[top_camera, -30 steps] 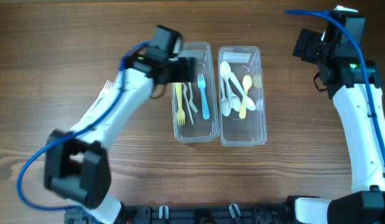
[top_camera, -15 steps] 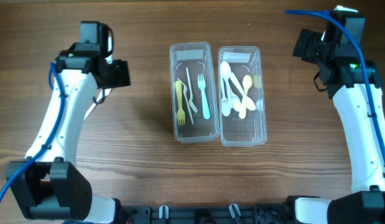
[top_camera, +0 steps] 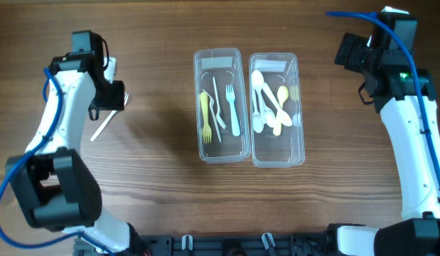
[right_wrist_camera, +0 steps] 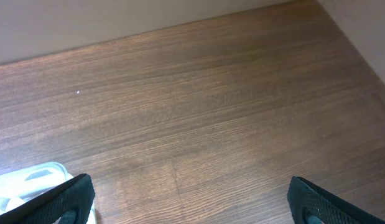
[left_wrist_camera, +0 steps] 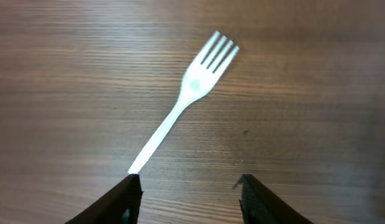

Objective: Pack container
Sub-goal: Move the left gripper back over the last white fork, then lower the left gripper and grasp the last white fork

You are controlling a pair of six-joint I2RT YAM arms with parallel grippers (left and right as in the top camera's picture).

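One white fork (left_wrist_camera: 186,102) is seen on the worktop (left_wrist_camera: 316,124) before the parted, empty left jaws; its handle should probably be gripped next, and the right jaws are parted too.

2 white arms (top_camera: 67,117), black joints (top_camera: 60,195), blue cables (top_camera: 351,14)

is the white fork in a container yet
Out: the fork lies flat on the table, below the open left gripper.

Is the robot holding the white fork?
No, the white fork lies flat on the table ahead of the open left end effector.
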